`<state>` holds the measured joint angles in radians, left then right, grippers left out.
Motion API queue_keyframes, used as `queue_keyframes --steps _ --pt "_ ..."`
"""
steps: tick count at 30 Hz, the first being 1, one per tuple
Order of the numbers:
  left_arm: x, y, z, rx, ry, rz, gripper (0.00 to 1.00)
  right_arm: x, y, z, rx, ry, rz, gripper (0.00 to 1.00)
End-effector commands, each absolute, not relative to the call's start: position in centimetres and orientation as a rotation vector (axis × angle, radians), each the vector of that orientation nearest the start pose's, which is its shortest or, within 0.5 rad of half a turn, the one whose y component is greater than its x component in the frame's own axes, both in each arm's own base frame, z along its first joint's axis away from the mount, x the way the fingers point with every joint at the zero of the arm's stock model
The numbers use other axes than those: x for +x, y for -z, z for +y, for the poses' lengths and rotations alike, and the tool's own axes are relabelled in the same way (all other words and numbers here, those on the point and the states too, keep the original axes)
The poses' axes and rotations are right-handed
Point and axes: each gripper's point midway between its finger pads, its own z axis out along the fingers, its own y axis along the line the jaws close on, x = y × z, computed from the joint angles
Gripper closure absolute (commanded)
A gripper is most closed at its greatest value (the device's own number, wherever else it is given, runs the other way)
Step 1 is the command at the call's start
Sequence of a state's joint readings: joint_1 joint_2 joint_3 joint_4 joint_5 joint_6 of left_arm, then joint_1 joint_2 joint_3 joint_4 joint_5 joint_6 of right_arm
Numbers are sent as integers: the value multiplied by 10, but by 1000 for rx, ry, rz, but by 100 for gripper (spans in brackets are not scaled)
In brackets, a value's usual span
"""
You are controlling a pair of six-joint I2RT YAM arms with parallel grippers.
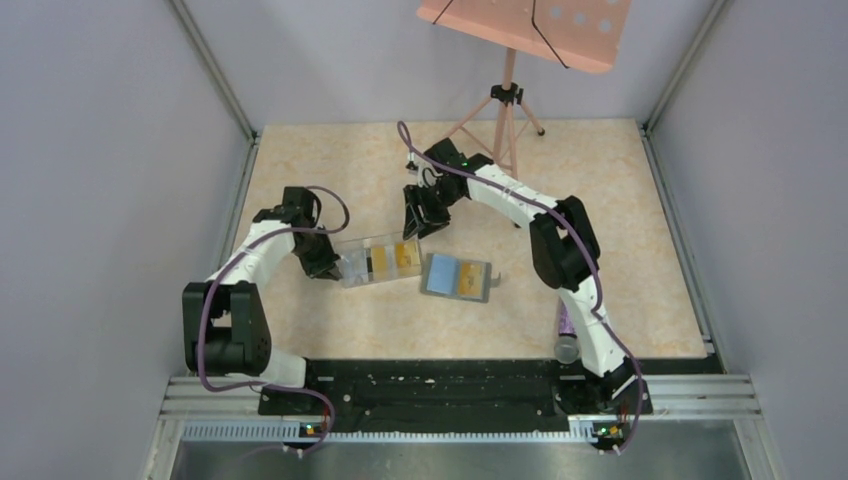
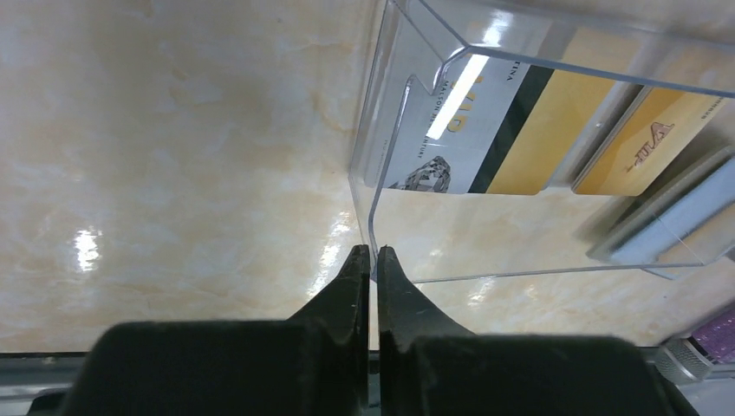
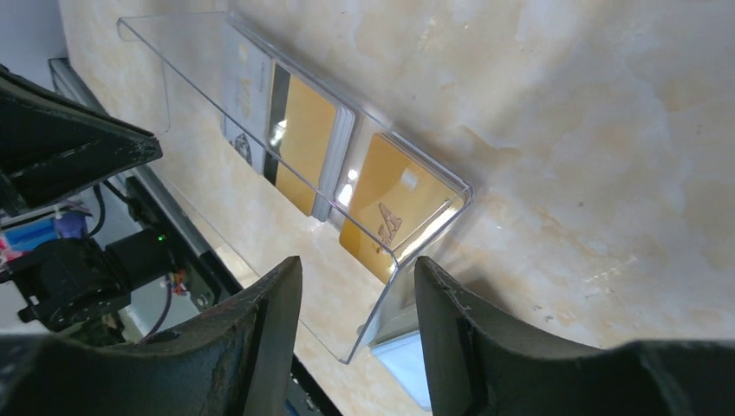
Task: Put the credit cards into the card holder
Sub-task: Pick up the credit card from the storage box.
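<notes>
L hand (image 2: 374, 258) pinches clear box (image 2: 392, 130) wall, seemingly.

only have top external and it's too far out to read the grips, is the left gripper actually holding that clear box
Observer: Yes. The left wrist view shows the left gripper shut on the edge of the clear box wall.
Operator: and the right one
Observer: The right gripper is open, with the box's end wall between its jaws, not pinched.
Operator: whats inside the box
Observer: Credit cards: a small stack with a black stripe on top, plus another stack with an orange one on top beside it.
</notes>
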<state>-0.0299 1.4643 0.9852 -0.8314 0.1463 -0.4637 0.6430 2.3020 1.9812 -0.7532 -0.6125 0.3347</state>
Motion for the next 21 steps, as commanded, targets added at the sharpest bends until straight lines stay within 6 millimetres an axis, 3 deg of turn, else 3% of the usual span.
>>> queue_keyframes --steps 1,7,13,15,21 --pt "279 -76 -85 -601 562 2779 99 348 -118 402 -698 -1074 2621 48" --pt "280 -79 -95 -606 610 2764 99 357 -132 386 -663 -950 2585 40" --pt "277 -81 -113 -590 613 2783 97 365 -161 378 -635 -883 2512 35" --pt "275 -81 -118 -588 613 2789 91 365 -165 378 -632 -886 2503 35" --pt "275 -84 -110 -562 535 2798 59 359 -167 383 -649 -936 2506 35"
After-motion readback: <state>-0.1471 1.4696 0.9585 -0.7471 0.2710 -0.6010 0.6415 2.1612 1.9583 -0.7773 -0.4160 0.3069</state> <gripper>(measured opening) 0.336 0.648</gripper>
